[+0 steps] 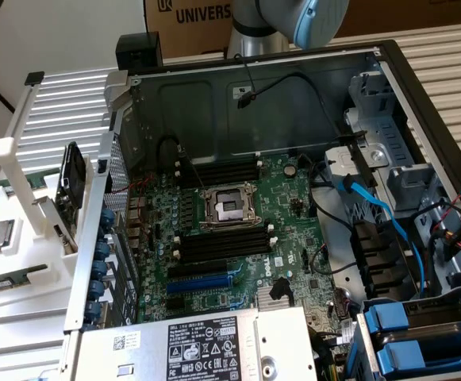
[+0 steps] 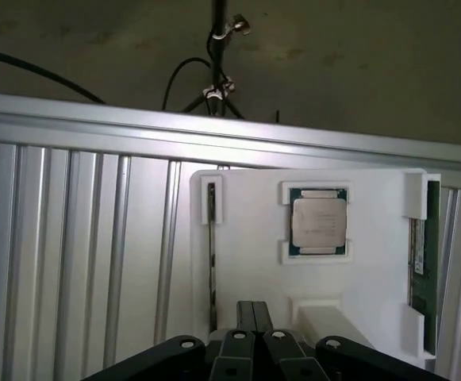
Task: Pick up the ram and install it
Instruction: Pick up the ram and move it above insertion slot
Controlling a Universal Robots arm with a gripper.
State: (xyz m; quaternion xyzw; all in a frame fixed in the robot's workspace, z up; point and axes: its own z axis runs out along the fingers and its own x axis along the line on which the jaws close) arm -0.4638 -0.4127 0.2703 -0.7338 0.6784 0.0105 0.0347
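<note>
Though the gripper (image 2: 255, 305) is pressed together and empty, the thin, light ram (image 2: 423, 254) looks breakable, best held by its long edges.

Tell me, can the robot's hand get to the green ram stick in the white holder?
Probably yes. The ram sits at the edge of the white holder with nothing on top of it. The hand hangs over the holder, nearer the silver chip, so it would need to move sideways.
</note>
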